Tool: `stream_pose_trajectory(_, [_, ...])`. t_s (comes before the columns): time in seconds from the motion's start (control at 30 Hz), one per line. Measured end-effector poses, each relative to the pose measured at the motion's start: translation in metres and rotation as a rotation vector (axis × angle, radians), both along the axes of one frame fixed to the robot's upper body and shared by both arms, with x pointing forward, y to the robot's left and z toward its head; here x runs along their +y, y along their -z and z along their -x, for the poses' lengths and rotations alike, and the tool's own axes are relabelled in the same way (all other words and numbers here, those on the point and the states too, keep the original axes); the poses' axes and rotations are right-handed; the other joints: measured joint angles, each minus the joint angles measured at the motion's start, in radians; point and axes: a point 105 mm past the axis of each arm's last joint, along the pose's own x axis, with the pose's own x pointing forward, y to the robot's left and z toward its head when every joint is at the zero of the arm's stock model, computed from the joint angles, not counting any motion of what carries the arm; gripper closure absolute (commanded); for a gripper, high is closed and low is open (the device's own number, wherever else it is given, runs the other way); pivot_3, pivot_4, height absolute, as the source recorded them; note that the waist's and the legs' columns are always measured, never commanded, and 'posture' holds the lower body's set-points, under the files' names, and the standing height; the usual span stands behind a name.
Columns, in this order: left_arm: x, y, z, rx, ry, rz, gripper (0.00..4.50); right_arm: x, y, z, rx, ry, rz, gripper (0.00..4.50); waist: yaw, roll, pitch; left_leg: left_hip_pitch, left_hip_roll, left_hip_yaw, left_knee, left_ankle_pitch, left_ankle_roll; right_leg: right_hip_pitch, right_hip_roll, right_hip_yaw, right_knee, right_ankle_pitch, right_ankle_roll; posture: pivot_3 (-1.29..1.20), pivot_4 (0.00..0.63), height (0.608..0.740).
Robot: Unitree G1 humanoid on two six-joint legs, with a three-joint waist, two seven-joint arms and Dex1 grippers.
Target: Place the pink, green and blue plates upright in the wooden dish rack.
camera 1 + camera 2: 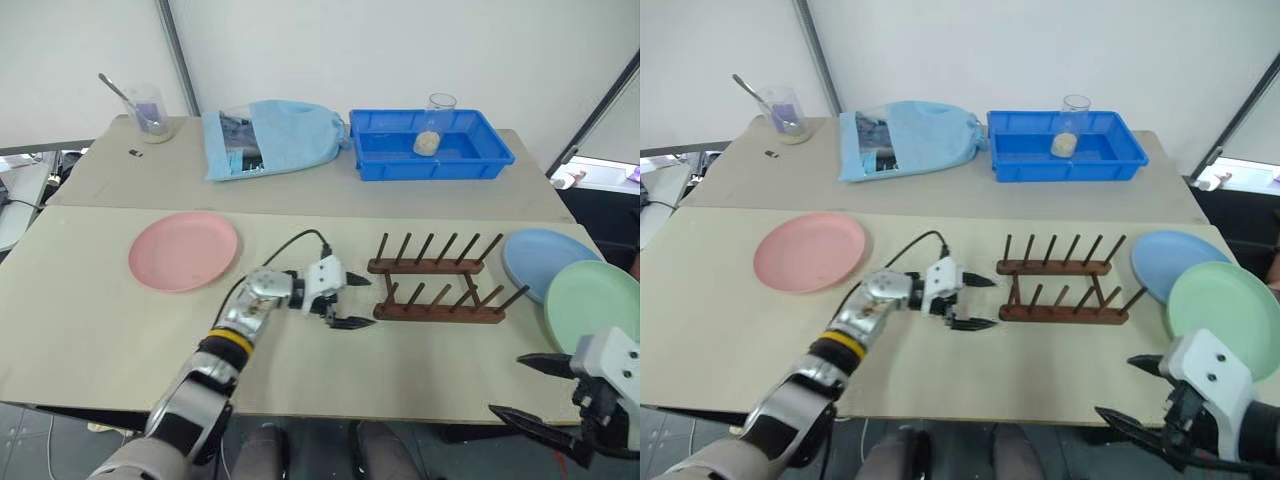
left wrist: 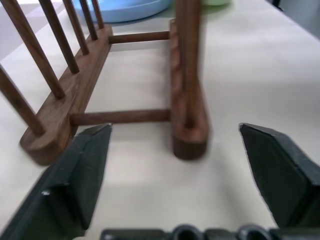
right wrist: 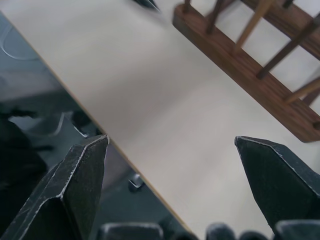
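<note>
The pink plate (image 1: pixel 184 250) lies flat on the table at the left. To the right of the middle stands the wooden dish rack (image 1: pixel 435 280), with no plate between its pegs. Just right of it the blue plate (image 1: pixel 540 258) lies flat, and the green plate (image 1: pixel 595 303) overlaps its near right edge. My left gripper (image 1: pixel 368 302) is open at the rack's left end, its fingers apart from the wood; the left wrist view shows the rail ends (image 2: pixel 187 135) just ahead. My right gripper (image 1: pixel 507 385) is open and holds nothing, low over the table's front edge, near the green plate.
Along the back of the table are a glass with a spoon (image 1: pixel 148 112), a light blue cloth bag (image 1: pixel 275 138) and a deep blue tray (image 1: pixel 385 150) holding a glass cup (image 1: pixel 432 125). The table's front edge (image 3: pixel 125 155) runs under my right gripper.
</note>
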Motion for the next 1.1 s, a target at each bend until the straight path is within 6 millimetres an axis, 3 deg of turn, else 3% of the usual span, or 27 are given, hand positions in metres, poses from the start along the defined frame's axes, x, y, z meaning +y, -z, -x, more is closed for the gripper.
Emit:
stream_pose_trajectory(0.07, [0.012, -0.004, 0.016, 0.018, 0.009, -0.012, 0.32, -0.007, 0.007, -0.015, -0.028, 0.005, 0.057, 0.00, 0.001, 0.000, 0.000, 0.001, 0.000, 0.000, 0.000, 0.000, 0.000, 0.000, 0.000, 0.000, 0.000, 0.000, 0.000, 0.00, 0.150, 0.740])
stream_pose_trajectory(0.17, [0.012, -0.008, 0.033, 0.061, 0.006, -0.009, 1.16, -0.013, 0.014, -0.034, -0.054, 0.011, 0.089, 0.83, 0.009, 0.001, 0.000, 0.001, -0.001, 0.000, 0.001, 0.000, 0.000, 0.000, -0.001, 0.000, -0.001, 0.000, 0.000, 0.00, 0.150, 0.740])
stream_pose_trajectory(0.33, [-0.010, 0.002, 0.051, 0.097, 0.009, -0.029, 3.78, -0.016, 0.031, -0.057, -0.044, -0.026, 0.137, 2.65, 0.013, 0.001, 0.000, -0.001, -0.002, 0.000, 0.001, 0.000, 0.000, 0.003, -0.001, 0.000, -0.005, 0.000, 0.000, 0.00, 0.150, 0.740])
stream_pose_trajectory(0.37, [-0.014, 0.003, 0.051, 0.095, 0.006, -0.028, 3.97, -0.017, 0.034, -0.059, -0.039, -0.025, 0.143, 2.80, 0.013, 0.001, 0.000, -0.001, -0.002, 0.000, 0.001, 0.000, 0.000, 0.002, -0.001, 0.000, -0.005, 0.000, 0.000, 0.00, 0.150, 0.740])
stream_pose_trajectory(0.4, [-0.017, 0.005, 0.051, 0.093, -0.002, -0.031, 4.46, -0.019, 0.036, -0.061, -0.035, -0.025, 0.153, 3.23, 0.011, 0.001, 0.000, -0.001, -0.002, 0.000, 0.001, 0.000, 0.000, 0.002, -0.001, 0.000, -0.005, 0.000, 0.001, 0.00, 0.150, 0.740])
stream_pose_trajectory(0.53, [-0.037, 0.020, 0.043, 0.078, -0.077, -0.049, 4.50, -0.024, 0.050, -0.080, -0.041, -0.036, 0.208, 4.46, 0.010, 0.000, 0.000, -0.001, -0.002, 0.000, 0.001, 0.000, 0.000, 0.003, 0.000, 0.000, -0.005, 0.001, 0.001, 0.00, 0.150, 0.740])
stream_pose_trajectory(0.6, [-0.044, 0.028, 0.038, 0.061, -0.109, -0.070, 4.50, -0.026, 0.055, -0.089, -0.053, -0.032, 0.222, 4.46, 0.008, 0.000, 0.000, 0.000, -0.002, 0.000, 0.001, 0.000, 0.001, 0.003, 0.000, 0.001, -0.004, 0.001, 0.001, 0.00, 0.150, 0.740])
stream_pose_trajectory(0.77, [-0.056, 0.026, 0.018, -0.025, -0.175, -0.065, 4.50, -0.032, 0.065, -0.105, -0.085, -0.024, 0.247, 4.46, 0.010, 0.001, 0.000, 0.000, -0.003, 0.000, 0.001, 0.000, 0.001, 0.003, 0.000, 0.001, -0.004, 0.002, 0.002, 0.00, 0.150, 0.740])
stream_pose_trajectory(1.1, [-0.060, 0.020, -0.016, -0.100, -0.276, -0.061, 4.50, -0.044, 0.057, -0.139, -0.202, 0.012, 0.281, 4.46, 0.007, 0.001, -0.001, 0.000, -0.003, 0.002, 0.001, 0.000, 0.001, 0.003, 0.001, 0.005, -0.005, 0.006, 0.009, 0.00, 0.150, 0.740])
